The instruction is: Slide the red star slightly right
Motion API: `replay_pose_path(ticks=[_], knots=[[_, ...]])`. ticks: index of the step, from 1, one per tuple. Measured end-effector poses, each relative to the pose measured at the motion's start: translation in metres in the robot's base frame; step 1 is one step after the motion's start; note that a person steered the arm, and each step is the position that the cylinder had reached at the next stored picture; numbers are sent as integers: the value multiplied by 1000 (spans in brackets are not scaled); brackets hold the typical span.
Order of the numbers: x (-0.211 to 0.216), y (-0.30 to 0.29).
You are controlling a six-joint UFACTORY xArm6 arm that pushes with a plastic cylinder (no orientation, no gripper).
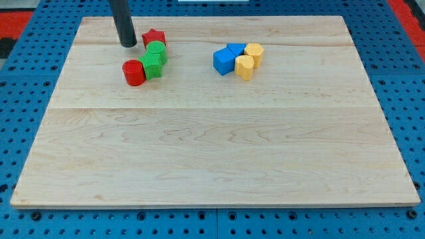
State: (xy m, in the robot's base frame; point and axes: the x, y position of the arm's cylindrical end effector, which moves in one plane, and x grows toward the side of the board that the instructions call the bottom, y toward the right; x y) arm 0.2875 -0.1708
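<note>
The red star [153,37] lies near the view's top left of the wooden board [212,133]. It touches a green block [157,50] just below it. My tip [128,44] stands a short way to the star's left, with a small gap between them. A second green block [152,66] and a red cylinder [134,72] sit below, in the same cluster.
To the view's right lies a second cluster: a blue cube [224,61], another blue block [236,50], a yellow block [254,53] and a yellow block [244,67]. The board lies on a blue pegboard [26,119].
</note>
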Motion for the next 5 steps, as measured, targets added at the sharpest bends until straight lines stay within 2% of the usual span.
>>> replay_pose_path(ticks=[1,2,3,4,5], knots=[[30,-7],[10,-50],[-19,-52],[-19,7],[-40,54]])
